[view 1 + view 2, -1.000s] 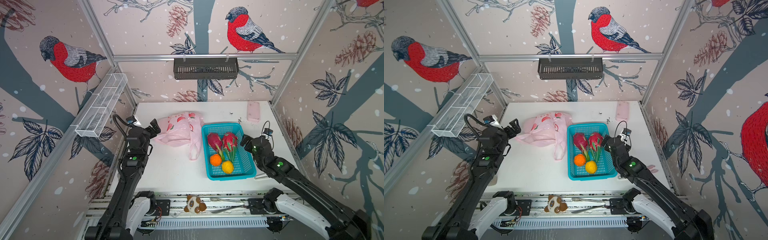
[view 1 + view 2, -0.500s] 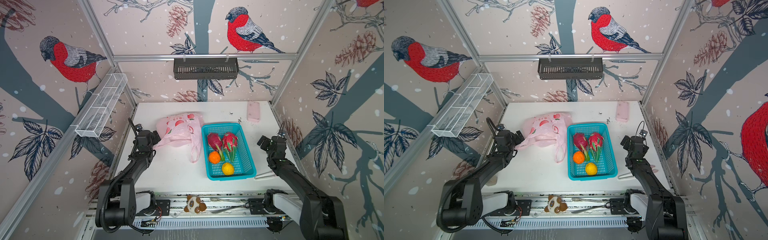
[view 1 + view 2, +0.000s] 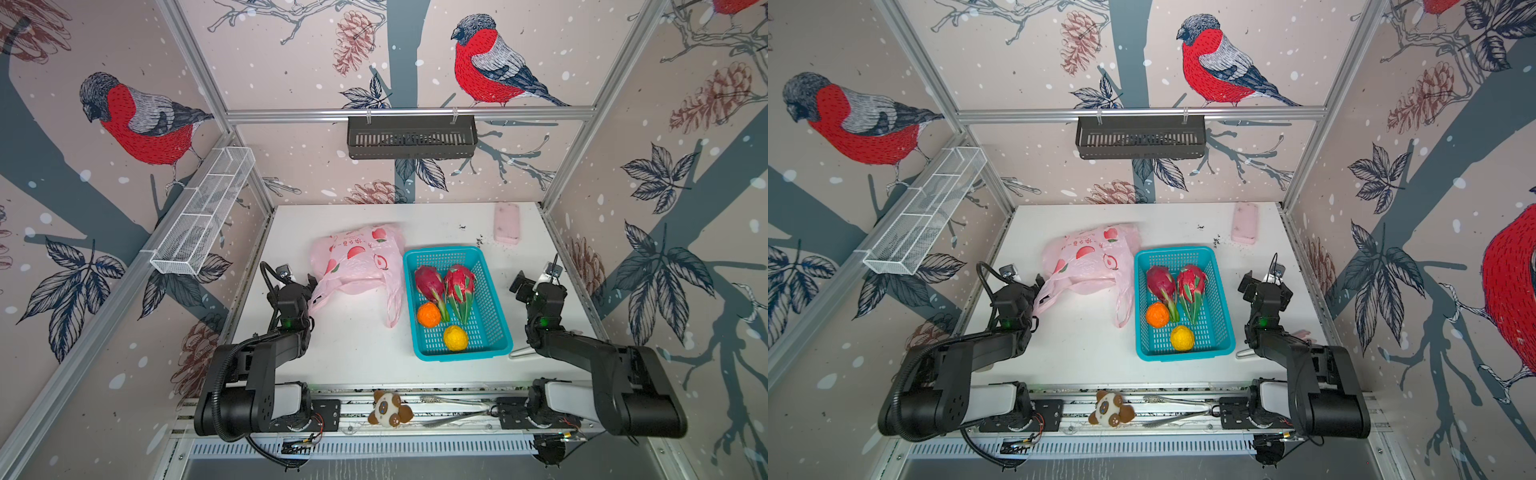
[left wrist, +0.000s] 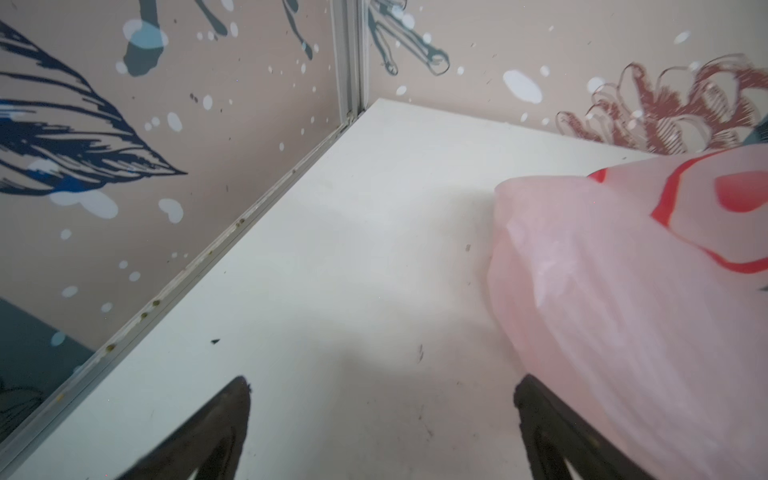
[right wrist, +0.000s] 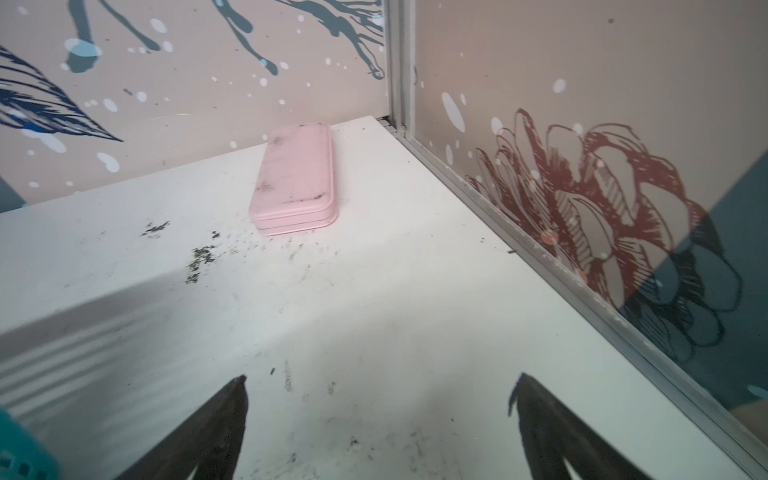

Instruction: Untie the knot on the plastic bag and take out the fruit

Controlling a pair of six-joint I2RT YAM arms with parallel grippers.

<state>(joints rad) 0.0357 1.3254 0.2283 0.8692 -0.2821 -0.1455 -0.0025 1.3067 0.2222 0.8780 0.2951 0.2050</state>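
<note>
Left claw [image 4: 381, 384]: arm folded low, left of basket [image 3: 440, 251]; gaping, empty. Right claw [image 5: 380, 380]: right of basket; likewise.

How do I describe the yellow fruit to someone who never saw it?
On the white table, a teal basket stands right of the pink bag. Inside, the yellow fruit lies nearest the front rim; the others are an orange fruit and two magenta dragon fruits.
</note>
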